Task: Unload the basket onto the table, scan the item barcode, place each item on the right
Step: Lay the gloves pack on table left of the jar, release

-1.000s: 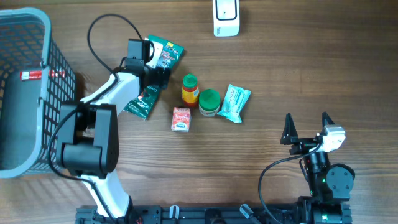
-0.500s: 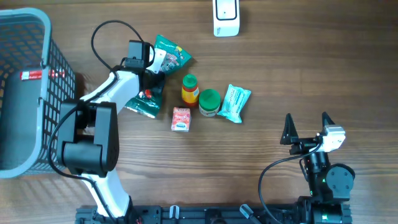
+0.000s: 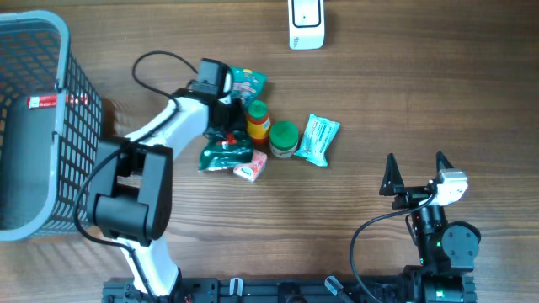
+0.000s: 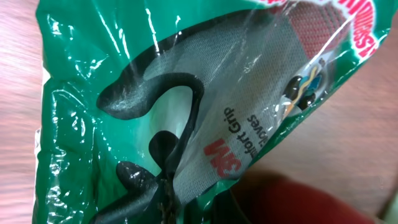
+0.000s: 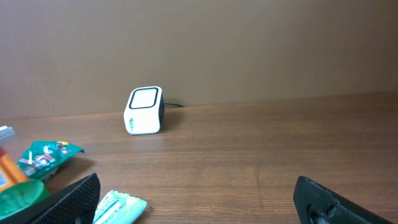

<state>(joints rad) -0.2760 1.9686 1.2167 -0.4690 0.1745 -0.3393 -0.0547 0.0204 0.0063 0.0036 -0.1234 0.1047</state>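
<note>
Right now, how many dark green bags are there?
1. Its upper end sits beside the yellow bottle; its lower end lies beside the pink box. The left arm may hide more.

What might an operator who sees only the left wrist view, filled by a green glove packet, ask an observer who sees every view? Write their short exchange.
Operator: I see only a green packet. Where is the scanner?
Observer: The scanner stands alone at the far edge of the table, with nothing touching it.
Operator: Is the right hand busy?
Observer: No. The right hand is open and empty, close to its own base and apart from every item.
</note>
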